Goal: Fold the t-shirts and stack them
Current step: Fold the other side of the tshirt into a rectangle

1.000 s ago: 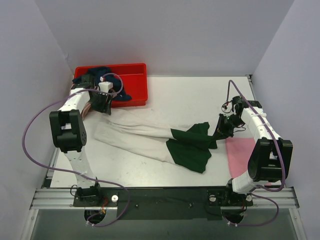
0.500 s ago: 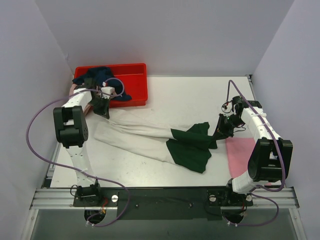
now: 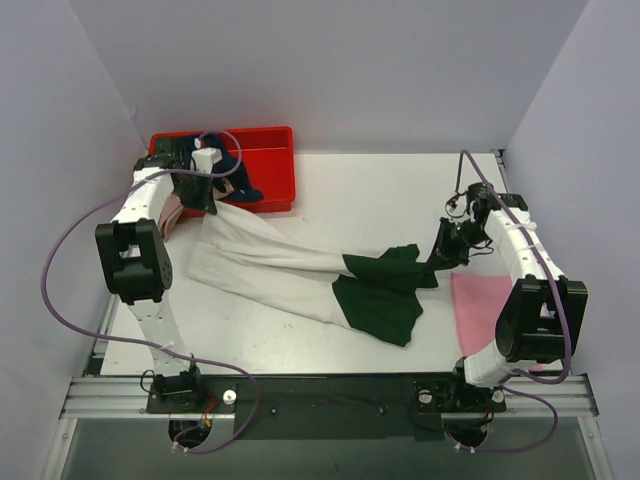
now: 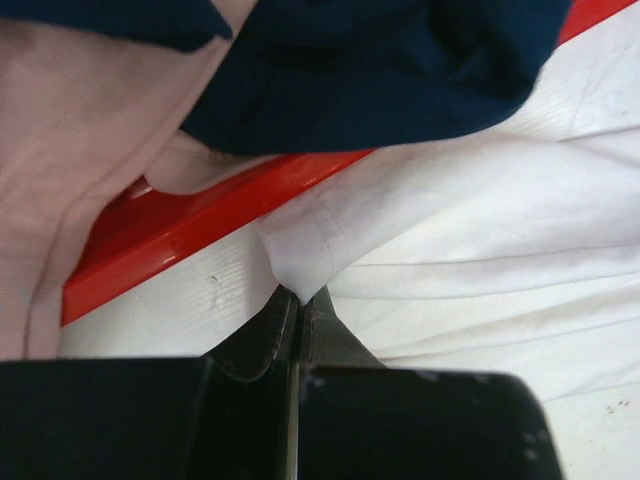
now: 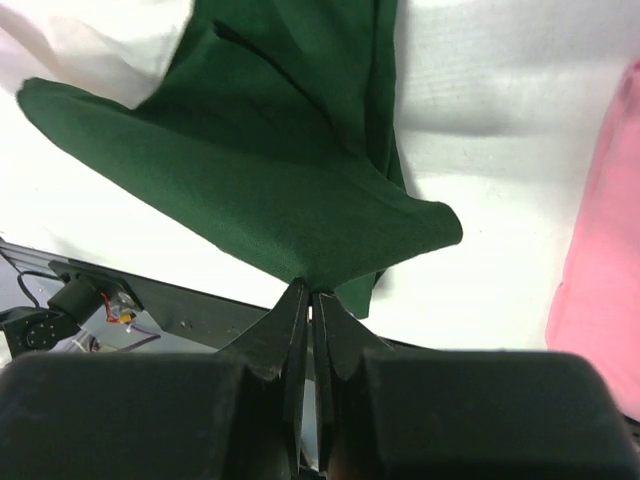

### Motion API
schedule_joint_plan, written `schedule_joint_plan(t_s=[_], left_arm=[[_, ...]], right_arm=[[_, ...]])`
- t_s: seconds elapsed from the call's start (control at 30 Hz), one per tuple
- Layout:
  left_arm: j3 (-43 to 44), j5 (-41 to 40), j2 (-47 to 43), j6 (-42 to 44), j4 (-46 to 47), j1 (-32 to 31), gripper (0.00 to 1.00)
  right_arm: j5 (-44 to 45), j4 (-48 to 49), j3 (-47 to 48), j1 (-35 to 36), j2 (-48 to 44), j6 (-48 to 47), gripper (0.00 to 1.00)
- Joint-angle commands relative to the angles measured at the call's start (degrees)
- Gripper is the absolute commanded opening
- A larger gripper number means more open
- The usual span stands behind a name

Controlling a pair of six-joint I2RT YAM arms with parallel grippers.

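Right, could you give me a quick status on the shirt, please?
Left gripper shut on white shirt corner beside red crate. Right gripper shut on its green end. Shirt stretched between; path looks clear.

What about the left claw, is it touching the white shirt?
Touching. The left wrist view shows the left gripper shut, pinching a corner of the white t-shirt.

You've got a white table (image 3: 350, 190) w/ white-green tee (image 3: 270, 270) across mid, pink tee (image 3: 482, 305) right, red crate (image 3: 275, 165) back-left.

Lab test cell, plain walls (image 3: 330, 70), white table (image 3: 390, 190), aluminium rail (image 3: 100, 398)
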Motion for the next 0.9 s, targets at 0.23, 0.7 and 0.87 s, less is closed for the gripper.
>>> schedule_joint_plan(t_s=[0.23,0.7,0.87], left_arm=[[9.4,13.0,-4.9,-9.1,4.3,3.9,0.00],[-0.6,6.6,-3.4,-6.9,6.7,2.9,0.03],[1.3,5.4,-2.5,-4.8,4.2,3.2,0.00]], right_arm=[[2.4,-5.3,11.5,-3.0,1.6,-2.6,0.00],[1.1,-2.6,7.5,2.4,4.5,-1.0,0.00],[0.5,-4.3,3.4,6.5,2.0,0.5,0.00]])
